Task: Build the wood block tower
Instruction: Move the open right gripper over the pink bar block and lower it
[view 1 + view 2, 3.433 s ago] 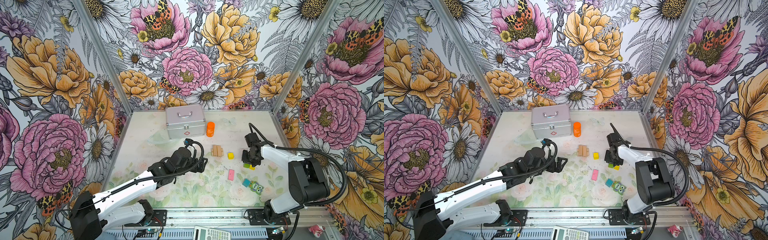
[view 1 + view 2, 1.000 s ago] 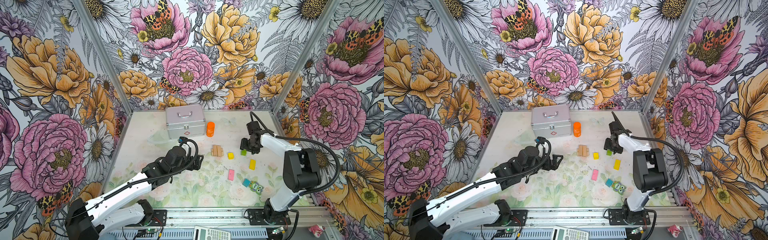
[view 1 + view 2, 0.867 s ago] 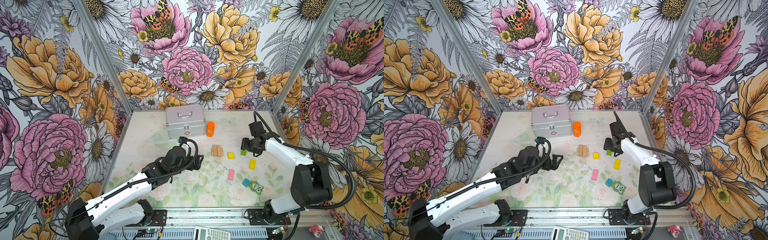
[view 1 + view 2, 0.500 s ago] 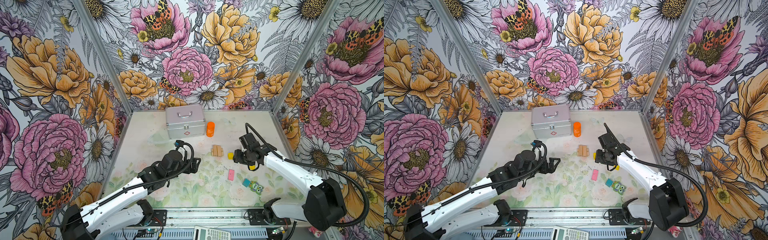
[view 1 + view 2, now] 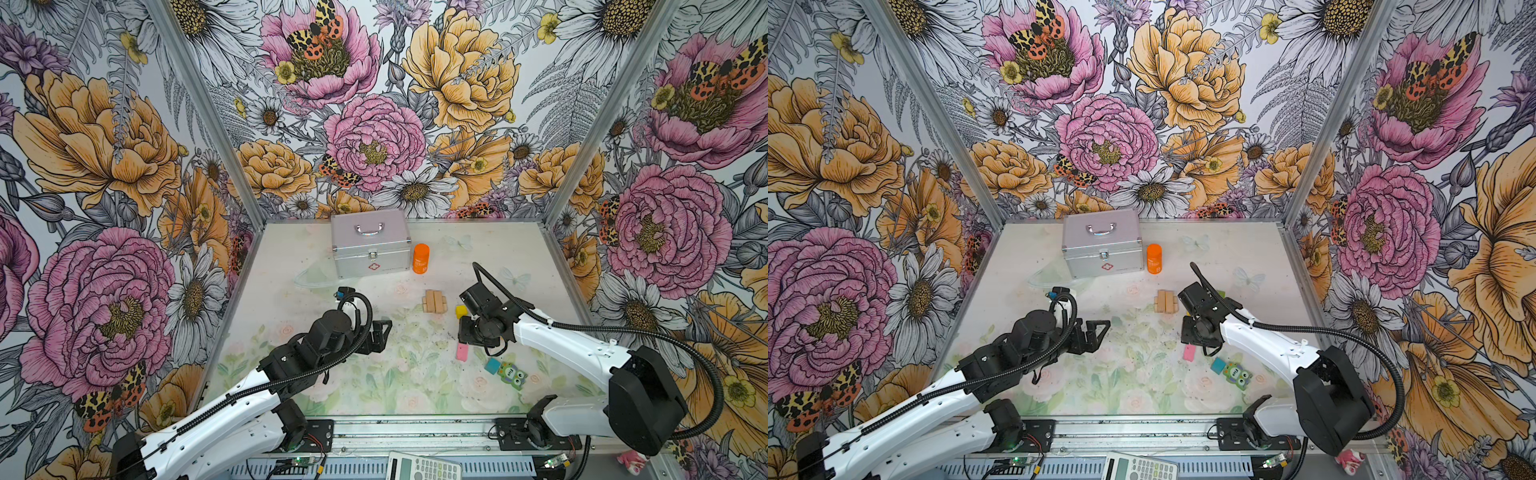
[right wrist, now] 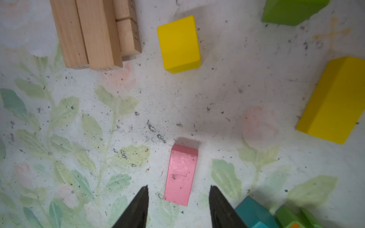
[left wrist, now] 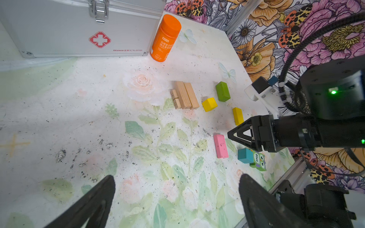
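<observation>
The wood blocks lay loose on the tabletop [image 7: 79, 118], and I judged the tower barely begun: only the tan planks [image 6: 88, 33] were packed side by side. The pink plank [image 6: 180, 174] lay flat on its own, nearer the front edge than those planks, and I took it for the piece in hand. The right gripper [image 6: 178, 189] hung low over one end of it, jaws spread, one along each long side and neither touching. It looked like light, stiff painted wood, smooth enough to slip, so I would pinch across its narrow width near mid-length, not at the end where it might pivot. The teal cube [image 6: 252, 213] and the green owl-faced piece [image 5: 513, 372] sat just beside one jaw, a likely snag. The yellow cube [image 6: 179, 43], yellow bar [image 6: 333, 98] and green bar [image 7: 222, 91] lay further off. The left gripper [image 7: 176, 177] hovered well clear, jaws spread wide and empty.
</observation>
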`<state>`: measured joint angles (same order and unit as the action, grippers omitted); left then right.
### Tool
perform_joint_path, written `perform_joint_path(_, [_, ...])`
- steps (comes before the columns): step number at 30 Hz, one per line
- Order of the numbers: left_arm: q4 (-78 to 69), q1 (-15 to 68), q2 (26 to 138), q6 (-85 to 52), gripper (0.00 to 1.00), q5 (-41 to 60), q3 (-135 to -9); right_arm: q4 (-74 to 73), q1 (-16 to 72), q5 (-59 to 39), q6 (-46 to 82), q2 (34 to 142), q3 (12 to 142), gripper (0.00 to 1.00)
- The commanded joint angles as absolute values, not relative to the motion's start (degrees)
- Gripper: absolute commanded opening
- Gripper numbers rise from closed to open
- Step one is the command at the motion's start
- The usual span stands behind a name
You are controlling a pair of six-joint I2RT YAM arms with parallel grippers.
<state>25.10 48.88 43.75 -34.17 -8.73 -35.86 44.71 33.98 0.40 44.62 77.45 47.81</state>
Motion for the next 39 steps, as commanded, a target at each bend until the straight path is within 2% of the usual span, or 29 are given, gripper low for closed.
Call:
perform_joint_path(1, [25.6,48.5,43.7,-34.7,0.99,-10.3,-35.4,43.3,35.4,2.0,46.2,79.9,48.0,0.51])
perform_joint_path(15, [25.6,47.0,44.2,-34.0,0.99,-9.2,-35.8,41.9,36.6,1.6,46.0,84.5,48.2,0.44])
perform_joint_path(39, [25.4,46.3,44.6,-32.8,0.99,-7.7,-36.3,41.3,37.5,2.5,47.8,86.4,46.8,0.41])
